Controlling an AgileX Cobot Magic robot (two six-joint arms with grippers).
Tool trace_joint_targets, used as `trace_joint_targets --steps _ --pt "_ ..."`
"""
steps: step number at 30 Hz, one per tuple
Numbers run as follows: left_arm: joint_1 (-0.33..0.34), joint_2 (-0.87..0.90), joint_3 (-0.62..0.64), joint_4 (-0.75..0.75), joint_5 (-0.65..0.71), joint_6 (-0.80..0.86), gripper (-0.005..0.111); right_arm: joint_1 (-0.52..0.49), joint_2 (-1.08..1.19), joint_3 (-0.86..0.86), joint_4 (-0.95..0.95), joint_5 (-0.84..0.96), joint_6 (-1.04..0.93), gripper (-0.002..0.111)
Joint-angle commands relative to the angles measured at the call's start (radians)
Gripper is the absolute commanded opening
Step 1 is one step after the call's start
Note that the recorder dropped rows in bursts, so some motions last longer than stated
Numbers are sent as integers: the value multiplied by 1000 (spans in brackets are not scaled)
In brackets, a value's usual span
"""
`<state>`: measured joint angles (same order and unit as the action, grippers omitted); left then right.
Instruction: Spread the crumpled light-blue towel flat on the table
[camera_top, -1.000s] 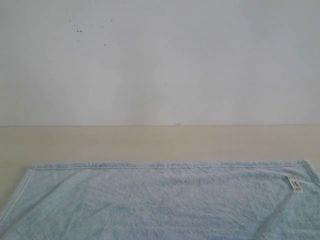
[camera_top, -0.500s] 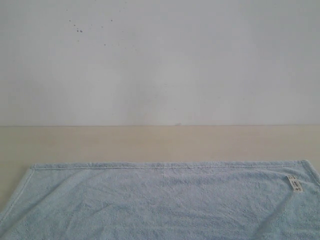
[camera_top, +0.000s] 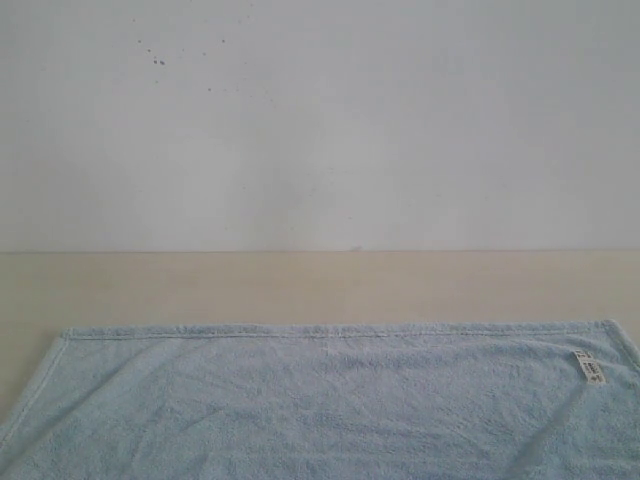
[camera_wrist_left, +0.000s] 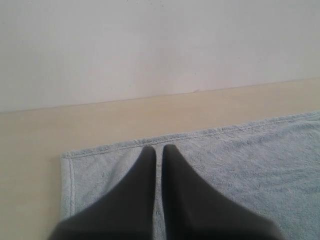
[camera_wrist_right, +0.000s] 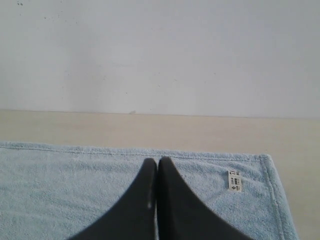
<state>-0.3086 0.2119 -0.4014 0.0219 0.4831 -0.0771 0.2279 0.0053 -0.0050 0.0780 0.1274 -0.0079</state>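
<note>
At the tips: left gripper (camera_wrist_left: 159, 147) fingers are pressed nearly together with only a sliver of gap, no cloth seen pinched. Right gripper (camera_wrist_right: 156, 160) fingers are closed tip to tip, also empty as far as I can tell. Both hang over the towel (camera_top: 330, 400), left near its far-left corner, right near the corner with the white label (camera_wrist_right: 234, 180). Towel lies open on the table (camera_top: 300, 285), far hem straight, both far corners squared; near edge is out of frame. Judgement: spread looks about done. If smoothing, press light and sweep outward to the corners along the faint creases. Otherwise lift straight up so the pile doesn't drag. Beyond the hem: bare table strip, then white wall (camera_top: 320, 120) with a few dark specks (camera_top: 158, 62). Nothing seen in the way.
</note>
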Motion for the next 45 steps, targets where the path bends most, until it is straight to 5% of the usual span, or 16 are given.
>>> trace_joint_targets --steps 1,12,15,45 --pt "-4 -48 73 -4 -66 4 4 1 -5 5 -6 -9 2 0" --pt "-4 -212 327 -4 -124 4 4 1 -5 5 -6 -9 2 0" --pt "-4 -212 401 -7 -253 4 4 1 -5 5 -6 -9 2 0" --pt "-4 -212 401 -4 -327 44 4 1 -5 5 -6 13 1 0"
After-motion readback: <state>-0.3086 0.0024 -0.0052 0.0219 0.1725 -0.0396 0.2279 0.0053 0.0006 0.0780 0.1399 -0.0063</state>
